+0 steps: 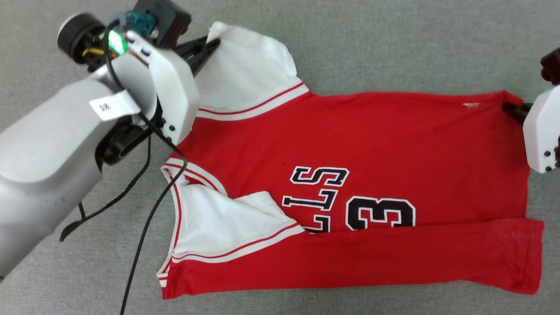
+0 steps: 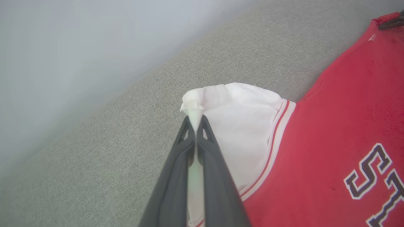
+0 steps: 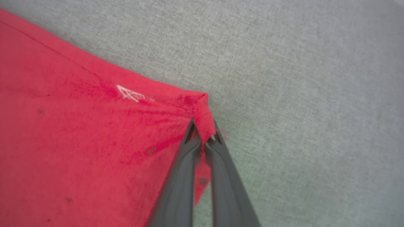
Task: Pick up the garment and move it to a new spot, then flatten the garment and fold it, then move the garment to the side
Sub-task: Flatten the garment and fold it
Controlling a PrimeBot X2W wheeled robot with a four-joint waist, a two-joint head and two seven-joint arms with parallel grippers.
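Left claw (image 2: 196, 121) pinches the garment's (image 1: 358, 135) white far sleeve; right claw (image 3: 204, 134) pinches its red corner; head view shows the near edge folded over.

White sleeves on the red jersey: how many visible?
2. One white sleeve at the far edge, pinched by left gripper; other sleeve folded onto the red jersey's near side.

You're working in what looks like a robotics lab or test station rather than a home. The work surface (image 1: 393, 43) is a flat stretch of plain grey woven fabric, and in the left wrist view it runs up to a bare, pale wall (image 2: 79, 47). The pale arm (image 1: 48, 144) carries loose black cables (image 1: 144, 232), a small tag (image 1: 107, 106) and a lit green lamp (image 1: 116, 41), and one garment (image 1: 393, 144) lies spread on the fabric.
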